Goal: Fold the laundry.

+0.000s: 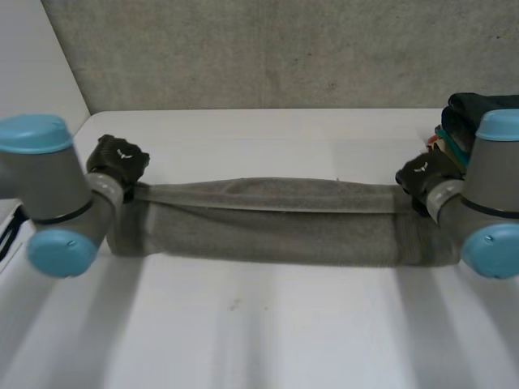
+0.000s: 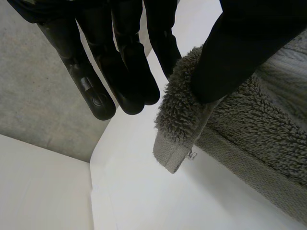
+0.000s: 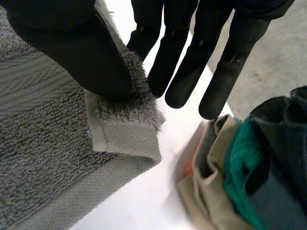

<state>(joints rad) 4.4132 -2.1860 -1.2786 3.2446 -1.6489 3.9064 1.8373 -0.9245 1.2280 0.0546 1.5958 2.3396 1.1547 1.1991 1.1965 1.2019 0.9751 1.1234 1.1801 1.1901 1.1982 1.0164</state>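
While the white tabletop [image 1: 259,324] has bare surface along its near edge, the grey towel [image 1: 276,223] lies as a long band across its middle. It reaches almost from the left edge to the right edge, with its top layer lifted and drawn taut between the two hands. A pile of folded clothes [image 1: 466,121] sits at the far right corner, just beside the towel's right end. The left hand [image 1: 117,160] grips the towel at its left end and the right hand [image 1: 422,177] grips it at its right end. Each wrist view shows a thumb pressed on the fluffy corner, apparently against a finger behind it, with the other fingers straight and clear of the cloth. The step looks like carrying this held edge over to make the fold, so both hands should travel together at one height and lay it flush, without sag. The right hand should steer clear of the pile. Each pinch sits close to the hem, and the left corner [image 2: 175,153] with its small tag [image 2: 191,154] hangs free below the thumb, so a firm hold matters.
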